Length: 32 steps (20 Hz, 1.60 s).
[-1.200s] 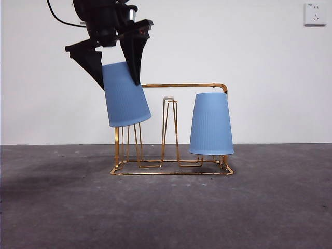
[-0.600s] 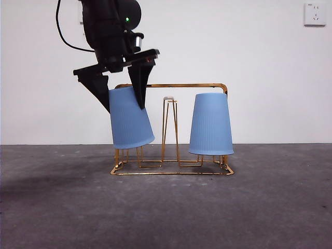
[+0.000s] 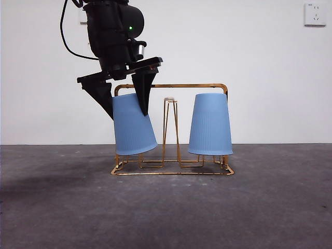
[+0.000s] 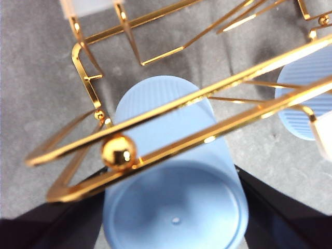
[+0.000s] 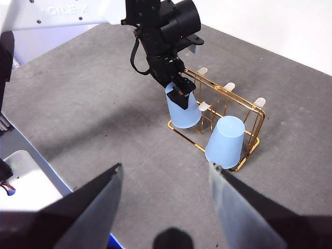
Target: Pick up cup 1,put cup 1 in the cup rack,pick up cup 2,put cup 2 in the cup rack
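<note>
My left gripper [image 3: 128, 110] is shut on an upside-down blue cup [image 3: 134, 127], gripping it near its upturned base. The cup hangs tilted over the left end of the gold cup rack [image 3: 171, 85], covering the prongs there, with its rim just above the rack's base. From the left wrist, the rack's handle [image 4: 155, 111] crosses in front of this cup [image 4: 174, 207]. A second blue cup [image 3: 210, 124] sits upside down on the rack's right end. My right gripper [image 5: 165, 168] is open and empty, high above the table and well away from the rack [image 5: 257, 122].
The rack's middle prong [image 3: 169, 129] stands bare between the two cups. Dark grey tabletop [image 3: 166, 207] surrounds the rack. A wall socket [image 3: 315, 14] is at the upper right.
My left gripper has come down and slightly right with the cup, bringing it from above the rack's left prongs down over them. The other cup has not moved.
</note>
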Tool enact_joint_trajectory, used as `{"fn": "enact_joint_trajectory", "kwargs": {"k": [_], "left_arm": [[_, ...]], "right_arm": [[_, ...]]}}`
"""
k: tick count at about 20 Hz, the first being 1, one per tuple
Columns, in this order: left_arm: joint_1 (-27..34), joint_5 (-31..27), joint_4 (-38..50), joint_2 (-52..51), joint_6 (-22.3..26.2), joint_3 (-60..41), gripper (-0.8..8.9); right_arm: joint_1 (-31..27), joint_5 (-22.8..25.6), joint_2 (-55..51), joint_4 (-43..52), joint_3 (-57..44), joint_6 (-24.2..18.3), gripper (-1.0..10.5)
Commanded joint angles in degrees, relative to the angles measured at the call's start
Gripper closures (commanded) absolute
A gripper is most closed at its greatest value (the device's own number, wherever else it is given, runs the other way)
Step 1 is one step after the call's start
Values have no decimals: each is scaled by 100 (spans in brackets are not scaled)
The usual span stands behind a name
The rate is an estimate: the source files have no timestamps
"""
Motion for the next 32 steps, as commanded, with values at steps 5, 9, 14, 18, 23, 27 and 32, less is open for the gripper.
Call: {"fn": "enact_joint_trajectory", "kwargs": {"k": [5, 9, 14, 18, 23, 27, 32], "left_arm": [[-50, -4, -59, 140, -52, -59, 453], [-50, -2, 35, -96, -50, -59, 340], [-50, 127, 4, -343, -50, -59, 339], [-48, 120, -203, -634, -33, -59, 339], [-37, 83, -225, -1381, 13, -59, 340], [-46, 146, -601, -2236, 291, -59, 342], [-282, 732, -710, -3569, 450, -59, 375]], "right_arm": [[0, -22, -13, -131, -48, -52, 664], [0, -24, -13, -131, -48, -50, 664], [0, -109, -13, -131, -48, -44, 664], [0, -109, -13, -131, -48, -42, 664], [0, -107, -13, -129, -48, -44, 664], [0, -105, -11, -131, -48, -42, 664], [0, -98, -2, -133, -48, -20, 667]]}}
